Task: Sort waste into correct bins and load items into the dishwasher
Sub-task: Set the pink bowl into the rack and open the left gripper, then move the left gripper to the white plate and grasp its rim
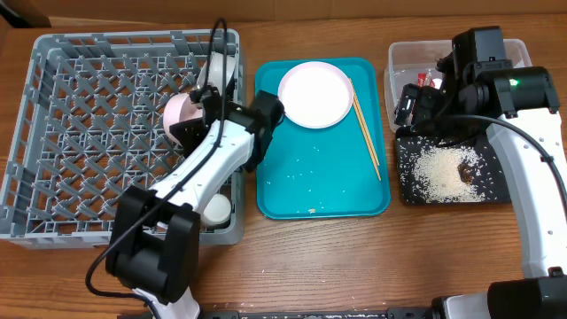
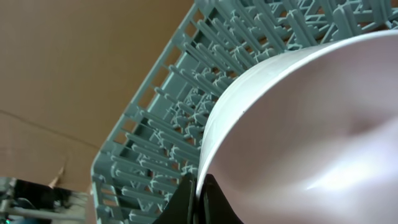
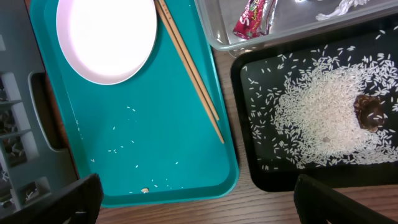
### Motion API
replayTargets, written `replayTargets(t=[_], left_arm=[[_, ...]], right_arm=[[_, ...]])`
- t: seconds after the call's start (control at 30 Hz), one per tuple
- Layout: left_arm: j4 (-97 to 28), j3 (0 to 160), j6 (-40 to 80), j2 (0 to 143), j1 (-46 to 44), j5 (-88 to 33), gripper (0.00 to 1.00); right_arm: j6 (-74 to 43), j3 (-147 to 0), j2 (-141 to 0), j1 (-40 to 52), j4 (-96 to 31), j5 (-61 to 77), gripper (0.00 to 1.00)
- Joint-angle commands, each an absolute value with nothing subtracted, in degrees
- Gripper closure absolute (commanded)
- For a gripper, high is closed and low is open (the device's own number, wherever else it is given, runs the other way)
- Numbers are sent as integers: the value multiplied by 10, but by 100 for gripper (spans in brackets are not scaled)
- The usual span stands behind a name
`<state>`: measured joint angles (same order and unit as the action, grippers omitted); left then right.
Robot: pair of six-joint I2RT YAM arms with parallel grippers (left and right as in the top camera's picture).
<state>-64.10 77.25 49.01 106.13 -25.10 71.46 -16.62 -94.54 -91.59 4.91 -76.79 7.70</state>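
Observation:
My left gripper is shut on the rim of a pale pink bowl, one finger on each side of the wall. It holds the bowl tilted above the right part of the grey dishwasher rack. My right gripper is open with nothing between its fingers, and hovers over the gap between the teal tray and the black tray. The plate and chopsticks lie on the teal tray. The clear tub holds a red wrapper and white paper. Rice and a brown lump lie in the black tray.
The teal tray sits between the rack and the bins, with a few stray rice grains on it. A small white round vessel sits in the rack's near right corner. The clear tub stands behind the black tray.

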Motion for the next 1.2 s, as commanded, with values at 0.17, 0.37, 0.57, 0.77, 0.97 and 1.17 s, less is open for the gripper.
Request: replayTargets(t=[0.17,0.37,0.57,0.77,0.97,1.17], left_arm=[[-642,771,442,1080,-277,808,96],[-641,771,422,1080,-296,799,96],[-649,771,406,1080,-307,722,70],[-654,772,349,1080,-308,645,65],[-726,810,344,1080,-308,545,64],[-797,881,303,1080,-308,434,46]], right_arm=[[-164,-948,-914,49,-766,82,0],[-164,-948,-914,49,-766,82,1],[-164,-948,-914,49,-766,82,0],[-164,-948,-914,49,-766,82,0],[-164,-948,-914,49,-766,82,0],[-164,-948,-914,49,-766,82,0]])
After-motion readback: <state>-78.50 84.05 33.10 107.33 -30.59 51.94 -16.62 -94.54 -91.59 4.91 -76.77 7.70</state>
